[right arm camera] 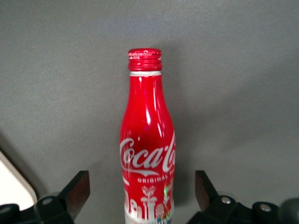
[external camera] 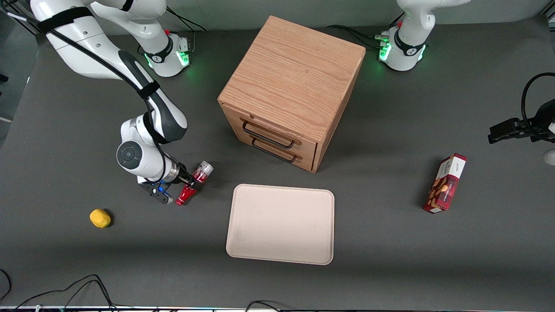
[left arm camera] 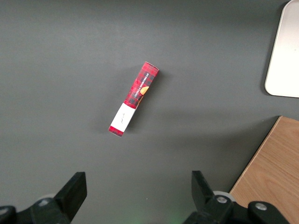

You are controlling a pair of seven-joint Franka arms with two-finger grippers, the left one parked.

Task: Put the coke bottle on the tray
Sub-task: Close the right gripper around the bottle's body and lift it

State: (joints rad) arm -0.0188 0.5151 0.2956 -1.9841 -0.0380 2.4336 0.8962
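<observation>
We see the coke bottle (external camera: 194,183) lying on its side on the dark bench (external camera: 65,260), its red cap end nearer the front camera and its silvery base farther from it. It rests just beside the tray (external camera: 281,224), toward the working arm's end of the bench and apart from the tray's rim. In the right wrist view the coke bottle (right arm camera: 147,149) sits centred between the two dark fingers (right arm camera: 77,191), with a clear gap on either side of its body; we therefore read the gripper (right arm camera: 142,193) as spread wide and above the bottle, not yet around it. In the front view the gripper (external camera: 182,184) is still above the bottle's middle. A corner of the tray (right arm camera: 11,184) shows beside one finger. Farther from the front camera than the tray stands a wooden drawer cabinet (external camera: 291,91) with two dark handles. A yellow object (external camera: 100,218) lies toward the working arm's end, and a red snack box (external camera: 445,183) toward the parked arm's end.
</observation>
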